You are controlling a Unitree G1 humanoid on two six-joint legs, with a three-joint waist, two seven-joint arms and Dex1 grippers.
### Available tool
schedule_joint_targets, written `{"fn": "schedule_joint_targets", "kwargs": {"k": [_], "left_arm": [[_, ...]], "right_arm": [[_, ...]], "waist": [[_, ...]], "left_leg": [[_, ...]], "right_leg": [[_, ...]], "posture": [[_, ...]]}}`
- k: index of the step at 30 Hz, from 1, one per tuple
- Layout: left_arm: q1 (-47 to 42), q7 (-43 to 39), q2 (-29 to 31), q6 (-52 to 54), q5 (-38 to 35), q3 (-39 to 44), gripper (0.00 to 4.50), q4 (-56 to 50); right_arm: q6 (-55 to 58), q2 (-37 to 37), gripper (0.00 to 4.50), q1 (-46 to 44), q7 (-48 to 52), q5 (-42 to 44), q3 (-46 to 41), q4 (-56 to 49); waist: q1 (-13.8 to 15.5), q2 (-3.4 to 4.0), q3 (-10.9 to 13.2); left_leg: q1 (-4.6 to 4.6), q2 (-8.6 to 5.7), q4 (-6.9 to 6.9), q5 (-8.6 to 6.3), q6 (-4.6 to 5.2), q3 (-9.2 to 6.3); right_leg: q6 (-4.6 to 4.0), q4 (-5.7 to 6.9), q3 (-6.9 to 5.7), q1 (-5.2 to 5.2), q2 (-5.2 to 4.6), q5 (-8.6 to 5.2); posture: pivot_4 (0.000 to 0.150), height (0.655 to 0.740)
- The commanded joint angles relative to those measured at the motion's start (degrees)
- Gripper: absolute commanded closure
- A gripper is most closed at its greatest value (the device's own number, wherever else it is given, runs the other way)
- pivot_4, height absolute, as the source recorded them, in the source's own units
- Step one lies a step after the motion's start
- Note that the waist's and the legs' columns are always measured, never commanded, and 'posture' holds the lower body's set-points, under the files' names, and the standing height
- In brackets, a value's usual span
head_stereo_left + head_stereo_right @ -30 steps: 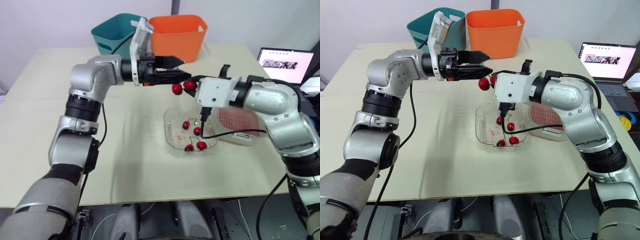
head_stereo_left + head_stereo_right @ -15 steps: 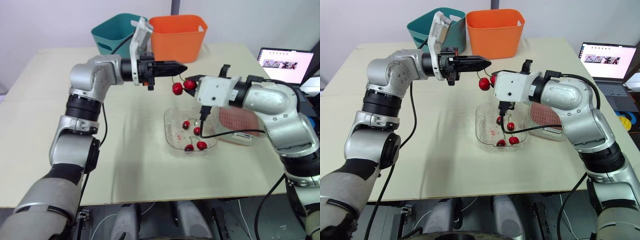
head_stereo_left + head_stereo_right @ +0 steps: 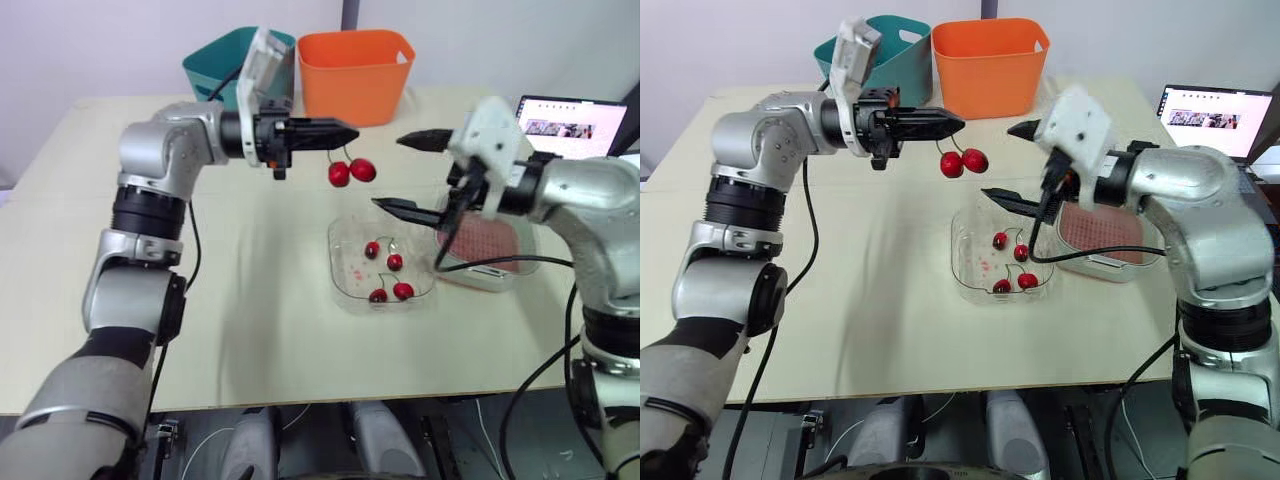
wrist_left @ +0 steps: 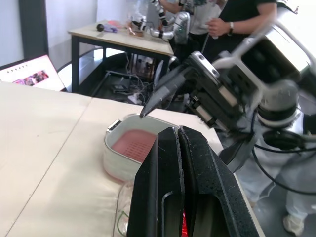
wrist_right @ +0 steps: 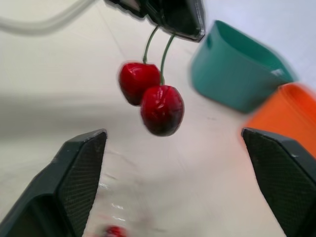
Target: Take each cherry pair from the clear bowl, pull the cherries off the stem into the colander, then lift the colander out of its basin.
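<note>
Left arm reaches out level over the bench [image 3: 260,300], elbow sharply bent, wrist pointing to the robot's right. The left fingers [image 3: 338,131] are pinched fully together on the stem, and the cherry pair [image 3: 350,172] hangs free in the air just under the tips, both cherries on the stem. From the head views the pair is on the far side of the clear bowl [image 3: 345,278], not touching it. Right arm comes in from the right with the elbow bent and the wrist raised over the colander [image 3: 488,240]. The right fingers [image 3: 408,209] are spread wide and hold nothing, one tip high and one low, with the opening facing the pair. The tips are near the cherries but apart. In the right wrist view the cherries hang out ahead between the two fingers, no contact. The bowl holds four more cherries [image 3: 395,262] on stems. The colander sits in its white basin [image 3: 480,272], just right of the bowl. A teal bin [image 3: 215,70] and an orange bin [image 3: 350,75] stand side by side at the far edge. An open laptop [image 3: 570,125] is at far right.
</note>
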Motion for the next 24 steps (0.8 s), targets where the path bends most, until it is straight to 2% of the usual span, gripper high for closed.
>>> {"fn": "schedule_joint_targets", "kwargs": {"k": [1,6,24], "left_arm": [[-0.6,-2.3,0.9,-1.0,-0.5,0.7,4.50,-3.2],[0.2,-2.8,1.1,-0.4,-0.3,0.4,4.50,-5.4],[1.1,-1.8,0.6,0.5,-0.2,0.3,4.50,-8.5]], "right_arm": [[12.8,2.2,0.03,-5.1,-3.1,10.1,-4.5,1.7],[20.1,3.9,0.03,-8.2,-6.2,14.9,-3.2,3.7],[19.3,6.0,0.03,-8.4,-11.0,18.2,-1.6,6.3]], "waist": [[0.0,0.01,0.0],[0.0,0.01,0.0],[0.0,0.01,0.0]], "left_leg": [[0.00,0.00,0.00,0.00,0.00,0.00],[-0.01,0.01,-0.01,0.00,0.00,-0.02],[-0.02,0.01,-0.02,0.00,0.00,-0.02]], "right_leg": [[0.00,0.01,0.00,0.00,0.00,0.00],[-0.01,0.00,-0.02,-0.01,0.00,0.00],[0.02,0.00,-0.02,-0.02,0.00,0.00]], "posture": [[0.150,0.7400],[0.150,0.7400],[0.150,0.7400]]}}
